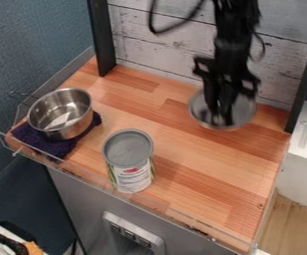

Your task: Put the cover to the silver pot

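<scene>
Because the pot (77, 129) at the left of the frame has no cover on it, your task is unfinished. It stands upright on a dark purple cloth (58, 148), its mouth open upward, and you can see a pale patch inside that is hard to make out. So the receiving end looks ready for you; what is left, I judge, is the carry across and the lowering onto the rim.

Near the middle of the frame, you have a can (131, 162) standing upright on the tabletop (189, 182), between the pot and the cover and lower in the frame than both. You would do well to route the cover clear of it.

Toward the upper right, well apart from the pot, you find the round silver cover (243, 112). Your gripper (221, 122) hangs over it, the jaws in front of its middle from this view, with the cover showing around both sides. You can't tell whether they are released or clenched on it, or whether it has left the tabletop, so check for a secure grasp before you carry it left.
</scene>
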